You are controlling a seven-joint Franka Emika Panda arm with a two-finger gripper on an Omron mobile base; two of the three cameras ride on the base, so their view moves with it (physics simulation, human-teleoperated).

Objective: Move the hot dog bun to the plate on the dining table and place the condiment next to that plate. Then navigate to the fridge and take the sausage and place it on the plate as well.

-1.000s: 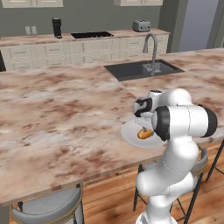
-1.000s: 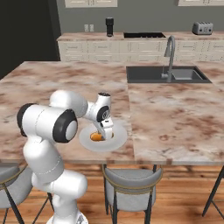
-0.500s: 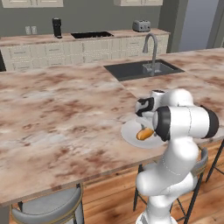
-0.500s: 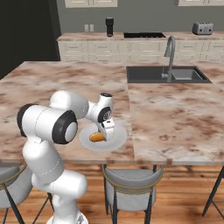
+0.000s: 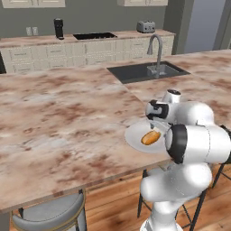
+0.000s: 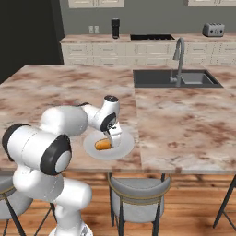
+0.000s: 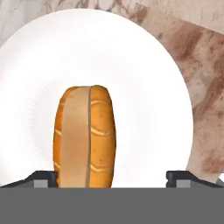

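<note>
A glossy white arm (image 5: 189, 135) of rounded segments with dark bands at its joints.

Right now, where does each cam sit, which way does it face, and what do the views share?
Left base view: behind the arm's left, facing forward-down over the dining table; arm at lower right, above the plate.
Right base view: behind its right, facing the same way; arm at lower left.
Hand view: on the hand, looking down at the hot dog bun; open gripper tips at bottom.
Shared: bun lying on plate.

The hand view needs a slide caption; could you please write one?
Open tool poised over a hot dog bun lying on the white plate on the marbled dining table.
</note>
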